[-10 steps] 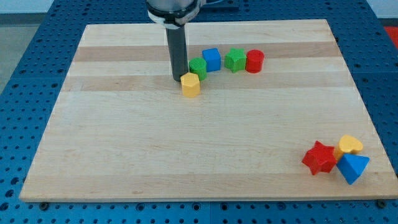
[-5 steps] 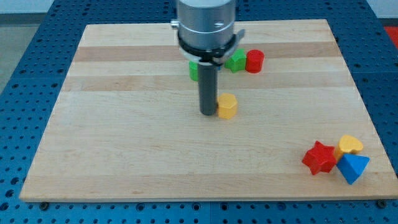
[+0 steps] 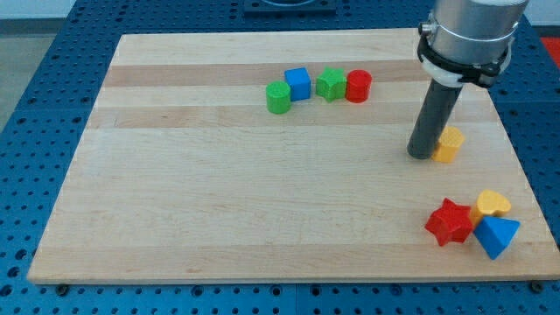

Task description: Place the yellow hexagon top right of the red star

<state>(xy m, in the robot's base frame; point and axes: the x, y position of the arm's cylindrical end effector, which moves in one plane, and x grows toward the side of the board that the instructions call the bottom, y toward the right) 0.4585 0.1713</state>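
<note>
Where the pale wooden table (image 3: 219, 201) nears its right edge, my tip (image 3: 421, 155) touches the yellow hexagon block (image 3: 449, 144) on its left. No fingers exist. Near the bottom right corner sits the red star block (image 3: 449, 221).

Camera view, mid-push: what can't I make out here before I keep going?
- yellow hexagon: its left part is hidden behind the rod, so contact with my tip can't be confirmed.
- yellow heart: its lower edge is covered by the blue triangle and the red star.
- Arm above the rod: cut off by the view's top edge.
- blue cube: its lower left edge, hidden by the green cylinder.
</note>
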